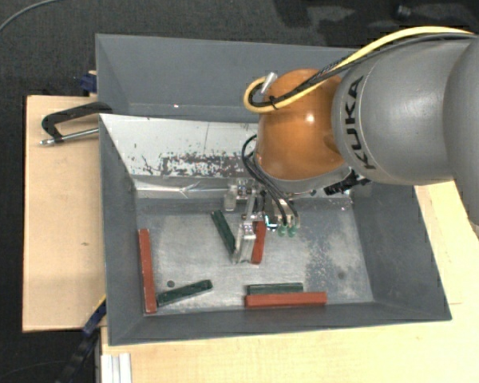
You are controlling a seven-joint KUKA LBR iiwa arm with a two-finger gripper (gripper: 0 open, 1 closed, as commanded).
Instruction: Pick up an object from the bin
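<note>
Arm (415,110): smooth grey rounded casing reaching in from the right, with a yellow cable (399,42) looping over it.
Bin (116,214): grey sheet metal with sloping walls; flat floor, scuffed and speckled, the back wall scratched to a shine.
Orange cover (299,130): glossy dome at the wrist, above the middle of the bin.
Long red bar (146,270): flat, straight strip lying along the foot of the left wall.
Front red bar (286,299): flat strip lying along the front wall, touching a dark green bar (275,289) just behind it.
Corner green stick (184,292): dark, slim, slightly tilted, near the front left corner.
Slanted green stick (222,230): dark, narrow, lying at an angle just left of the gripper.
Gripper (250,234): bare silvery metal, low over the floor's middle; whether it is released or clenched cannot be told.
Short red block (258,244): small, matte, oblong, right against the gripper's right side; whether it is grasped cannot be told.
</note>
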